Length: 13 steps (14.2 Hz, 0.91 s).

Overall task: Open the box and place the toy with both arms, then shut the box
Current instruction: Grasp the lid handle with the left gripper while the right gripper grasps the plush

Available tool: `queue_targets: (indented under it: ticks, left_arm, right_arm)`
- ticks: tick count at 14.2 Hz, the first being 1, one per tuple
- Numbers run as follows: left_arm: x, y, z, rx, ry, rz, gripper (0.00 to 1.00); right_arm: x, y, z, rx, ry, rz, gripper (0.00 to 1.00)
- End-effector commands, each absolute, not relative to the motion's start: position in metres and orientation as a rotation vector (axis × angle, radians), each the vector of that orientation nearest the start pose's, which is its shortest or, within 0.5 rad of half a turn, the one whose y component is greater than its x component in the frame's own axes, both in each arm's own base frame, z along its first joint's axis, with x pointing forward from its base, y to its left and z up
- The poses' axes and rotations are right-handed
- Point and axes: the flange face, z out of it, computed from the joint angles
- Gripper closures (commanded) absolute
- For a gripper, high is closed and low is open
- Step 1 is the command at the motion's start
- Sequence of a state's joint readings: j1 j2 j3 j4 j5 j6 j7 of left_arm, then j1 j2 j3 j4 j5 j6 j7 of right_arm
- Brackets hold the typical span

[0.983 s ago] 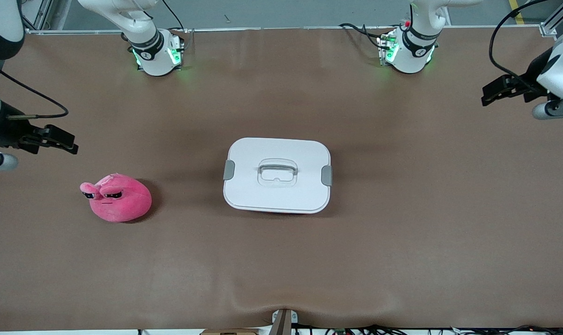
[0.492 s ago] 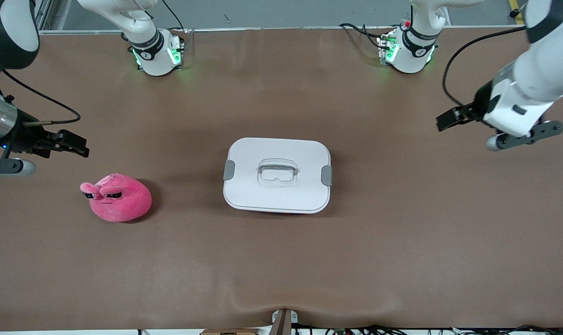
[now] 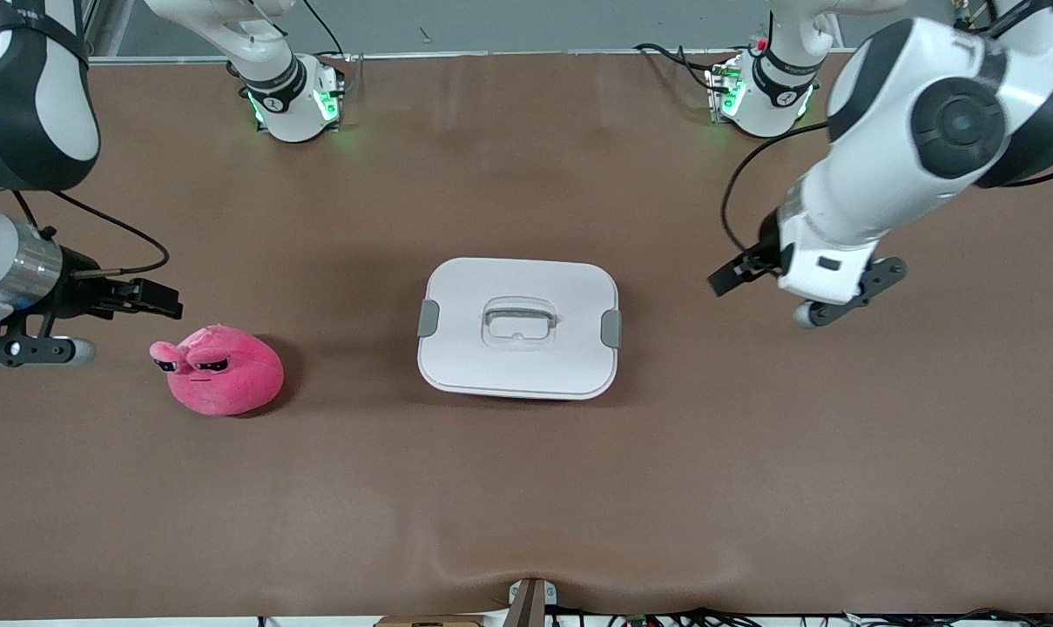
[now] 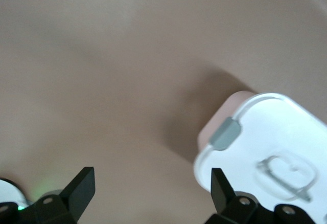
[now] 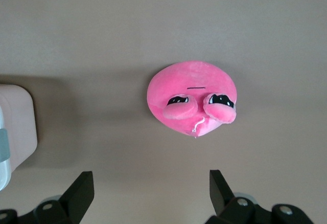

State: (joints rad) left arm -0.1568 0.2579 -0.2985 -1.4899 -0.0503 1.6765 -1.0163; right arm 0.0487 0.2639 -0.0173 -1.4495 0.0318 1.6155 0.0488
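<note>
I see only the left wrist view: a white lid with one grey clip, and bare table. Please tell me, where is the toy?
Observer: The toy lies on the table toward the right arm's end, apart from the box.
Operator: Is the right gripper already on it?
Observer: No. The right gripper is open above the table beside the toy and holds nothing.
Operator: Is the box locked on both sides?
Observer: A second grey clip sits on the lid's edge toward the toy; the lid lies flat on the box.
Operator: And my own gripper, where is it?
Observer: The left gripper is open, over bare table toward the left arm's end of the box.
</note>
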Motion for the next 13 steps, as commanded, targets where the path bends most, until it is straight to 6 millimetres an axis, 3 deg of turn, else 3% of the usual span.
queue_targets:
  ticks: [1, 5, 10, 13]
  left_arm:
    - [0.575, -0.312, 0.512, -3.012, -1.085, 0.22, 0.0]
    - [0.564, -0.372, 0.472, -2.903, -1.32, 0.216, 0.0]
    - [0.552, -0.422, 0.448, -2.765, -1.661, 0.167, 0.0]
    - [0.543, -0.451, 0.431, -2.689, -1.817, 0.092, 0.0]
  right_arm:
    - [0.64, 0.016, 0.512, -3.121, 0.034, 0.18, 0.0]
    - [0.645, 0.004, 0.493, -3.119, 0.02, 0.228, 0.0]
    - [0.646, -0.009, 0.463, -3.172, -0.21, 0.206, 0.0]
    - [0.644, -0.009, 0.444, -3.166, -0.208, 0.219, 0.0]
